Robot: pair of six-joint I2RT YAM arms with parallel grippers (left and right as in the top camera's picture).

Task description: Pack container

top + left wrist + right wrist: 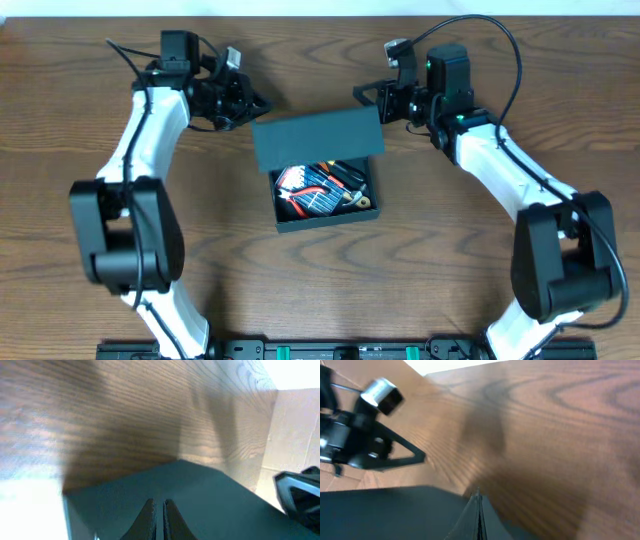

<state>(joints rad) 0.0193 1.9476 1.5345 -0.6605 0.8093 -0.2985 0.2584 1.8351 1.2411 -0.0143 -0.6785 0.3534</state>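
The dark teal container (326, 218) sits mid-table with its hinged flap lid (318, 136) raised over the back half. Tools and a blue pack (318, 189) lie inside. My left gripper (258, 104) is shut, just behind the lid's back left corner. In the left wrist view its fingertips (159, 503) are pressed together over the lid (215, 495). My right gripper (362, 93) is shut, just behind the lid's back right corner. In the right wrist view its tips (478, 494) sit at the lid's edge (385, 512). Neither gripper holds anything.
The wooden table (500, 260) surrounds the box. The left arm's gripper shows in the right wrist view (367, 445). The right arm's gripper shows in the left wrist view (300, 492). A pale wall stands beyond the table's far edge (295, 425).
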